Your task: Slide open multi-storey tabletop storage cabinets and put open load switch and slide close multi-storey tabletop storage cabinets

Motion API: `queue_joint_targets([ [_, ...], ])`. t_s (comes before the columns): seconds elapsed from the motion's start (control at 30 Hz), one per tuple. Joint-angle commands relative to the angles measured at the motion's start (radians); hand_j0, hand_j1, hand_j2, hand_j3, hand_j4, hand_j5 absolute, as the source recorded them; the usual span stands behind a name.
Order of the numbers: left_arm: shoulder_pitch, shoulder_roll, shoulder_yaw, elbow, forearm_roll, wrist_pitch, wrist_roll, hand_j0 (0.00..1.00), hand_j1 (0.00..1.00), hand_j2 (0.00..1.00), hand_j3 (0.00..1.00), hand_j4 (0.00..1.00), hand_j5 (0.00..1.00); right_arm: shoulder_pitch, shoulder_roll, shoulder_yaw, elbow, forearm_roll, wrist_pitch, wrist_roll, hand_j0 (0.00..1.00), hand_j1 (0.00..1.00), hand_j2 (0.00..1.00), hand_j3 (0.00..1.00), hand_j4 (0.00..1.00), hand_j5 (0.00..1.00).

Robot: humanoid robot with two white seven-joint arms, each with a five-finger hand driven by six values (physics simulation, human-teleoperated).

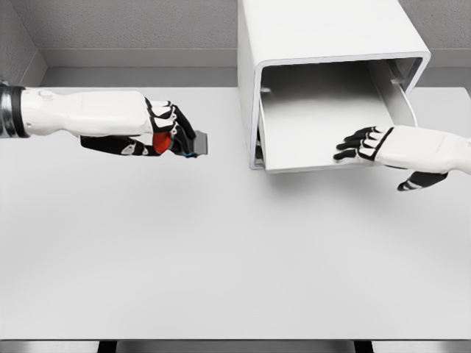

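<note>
Head view: load switch in hand, cabinet drawer slid open.

Left hand (165, 132), at ten o'clock, has its fingers wrapped around the red and grey load switch (184, 141), held above the white table (221, 257). At two o'clock, the right hand (375, 145) rests with fingers loosely extended on the front edge of the open drawer (324, 118) of the white storage cabinet (316, 29).

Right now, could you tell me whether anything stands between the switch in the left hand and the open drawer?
Nothing visible: bare table lies between the load switch in the left hand and the open drawer.
</note>
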Motion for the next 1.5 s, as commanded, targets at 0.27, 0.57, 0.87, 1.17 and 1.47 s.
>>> queue_joint_targets([
  [0.27, -0.014, 0.021, 0.001, -0.026, 0.042, 0.004, 0.0, 0.35, 0.35, 0.35, 0.35, 0.35, 0.35, 0.023, -0.029, -0.062, -0.031, -0.037, -0.026, 0.0, 1.0, 1.0, 1.0, 1.0, 1.0, 1.0],
  [0.57, -0.043, 0.016, 0.004, -0.039, 0.044, 0.004, 0.0, 0.35, 0.35, 0.35, 0.35, 0.35, 0.35, 0.057, -0.056, -0.148, -0.068, -0.082, -0.026, 0.0, 1.0, 1.0, 1.0, 1.0, 1.0, 1.0],
  [0.87, -0.075, -0.076, 0.004, -0.036, 0.042, 0.004, 0.0, 0.35, 0.35, 0.35, 0.35, 0.35, 0.35, 0.227, -0.2, -0.42, -0.067, -0.292, -0.026, 0.0, 1.0, 1.0, 1.0, 1.0, 1.0, 1.0],
  [1.17, -0.164, -0.131, 0.002, -0.034, 0.042, 0.004, 0.0, 0.35, 0.35, 0.35, 0.35, 0.35, 0.35, 0.4, -0.196, -0.596, 0.169, -0.295, -0.026, 0.0, 1.0, 1.0, 1.0, 1.0, 1.0, 1.0],
  [1.47, -0.209, -0.277, -0.005, -0.005, 0.029, 0.004, 0.0, 0.35, 0.35, 0.35, 0.35, 0.35, 0.35, 0.698, -0.184, -0.684, 0.398, -0.301, -0.026, 0.0, 0.94, 0.94, 0.94, 0.94, 0.94, 0.94],
])
